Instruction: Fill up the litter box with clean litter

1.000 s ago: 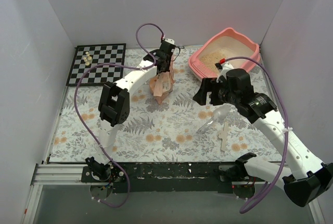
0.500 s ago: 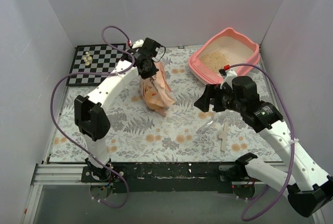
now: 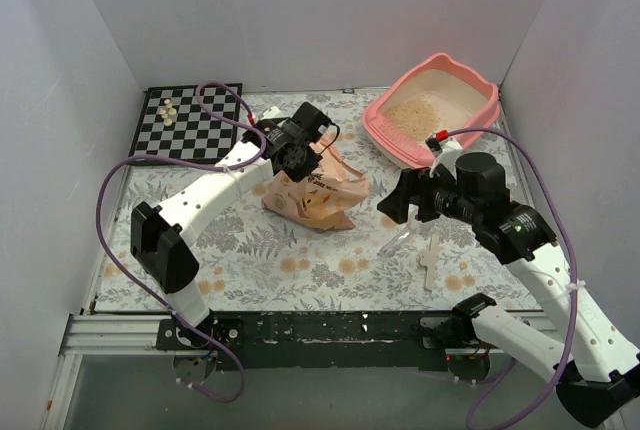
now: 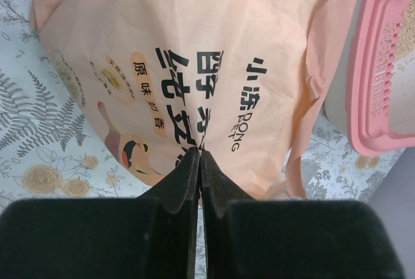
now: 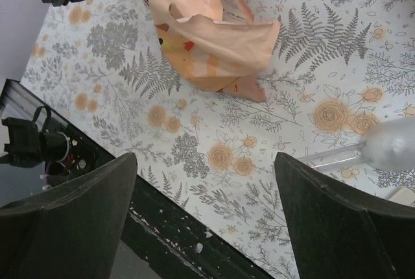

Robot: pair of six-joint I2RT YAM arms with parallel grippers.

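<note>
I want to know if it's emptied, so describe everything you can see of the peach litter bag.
The peach bag is thin, crinkled film printed with black Chinese characters, "RONG" and cartoon art. It sags on the floral table cover, left of the pink litter box. The left gripper pinches a fold in shut jaws. Its contents are hidden.

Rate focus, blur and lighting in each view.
Top external: even light, faint shadows, everything sharp, including the pink plastic litter box. Left wrist: print on the orange-peach printed bag is crisp; the left hand pinching it is a dark silhouette. Right wrist: the open right hand shows dark, soft-edged fingers; the clear plastic scoop is a bright blur.
</note>
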